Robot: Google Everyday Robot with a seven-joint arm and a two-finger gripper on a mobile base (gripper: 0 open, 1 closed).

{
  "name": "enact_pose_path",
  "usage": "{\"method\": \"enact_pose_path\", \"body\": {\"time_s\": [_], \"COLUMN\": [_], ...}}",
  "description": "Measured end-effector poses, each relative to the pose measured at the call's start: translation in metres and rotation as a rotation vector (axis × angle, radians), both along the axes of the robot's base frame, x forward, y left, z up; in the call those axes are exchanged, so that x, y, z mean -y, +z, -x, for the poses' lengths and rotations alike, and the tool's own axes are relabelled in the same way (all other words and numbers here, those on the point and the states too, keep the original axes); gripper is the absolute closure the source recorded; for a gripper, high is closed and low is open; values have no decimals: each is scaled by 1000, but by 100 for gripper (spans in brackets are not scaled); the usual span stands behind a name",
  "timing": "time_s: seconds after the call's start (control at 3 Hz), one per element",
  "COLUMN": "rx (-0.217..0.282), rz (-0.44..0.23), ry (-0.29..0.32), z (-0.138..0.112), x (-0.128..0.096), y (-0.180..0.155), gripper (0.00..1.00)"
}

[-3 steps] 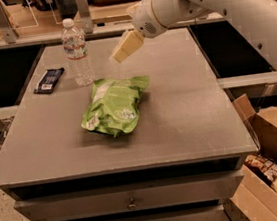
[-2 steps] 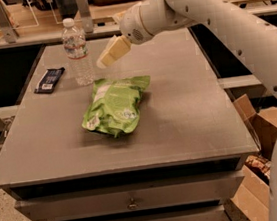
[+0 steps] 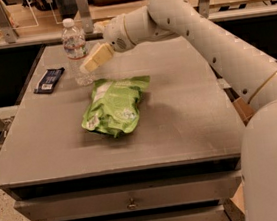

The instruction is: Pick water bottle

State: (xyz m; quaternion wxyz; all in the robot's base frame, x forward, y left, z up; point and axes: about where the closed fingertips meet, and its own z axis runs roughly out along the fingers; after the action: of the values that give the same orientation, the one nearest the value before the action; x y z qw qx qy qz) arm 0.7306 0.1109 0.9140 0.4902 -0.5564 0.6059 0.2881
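Note:
The water bottle (image 3: 76, 50) is small, clear and ribbed, with a white cap and a white label with red marks. It stands upright at the back left of the grey table (image 3: 190, 121). My gripper (image 3: 88, 65) reaches in from the right on the white arm. Its cream fingers point left and down, and their tips sit just right of the bottle, in front of its lower half. Whether they touch the bottle is unclear.
A green snack bag (image 3: 114, 105) lies just below the gripper in the table's middle. A dark flat packet (image 3: 49, 79) lies left of the bottle near the table's left edge. A counter with posts runs behind. Cardboard boxes (image 3: 240, 110) stand at the right.
My arm has swung left across the table, carrying the gripper from the middle back up to the bottle's right side. The bottle and bag have not moved.

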Motion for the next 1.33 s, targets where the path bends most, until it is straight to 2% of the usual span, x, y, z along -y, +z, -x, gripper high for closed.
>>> {"method": "enact_pose_path", "body": {"time_s": [0.67, 1.0, 1.33], "rx": [-13, -20, -36], "rz": [-50, -69, -82], "ry": [115, 174, 219], "z": [5, 11, 17], "x": [-53, -72, -83], "y": [-5, -5, -5], "gripper": [0, 16, 39]}}
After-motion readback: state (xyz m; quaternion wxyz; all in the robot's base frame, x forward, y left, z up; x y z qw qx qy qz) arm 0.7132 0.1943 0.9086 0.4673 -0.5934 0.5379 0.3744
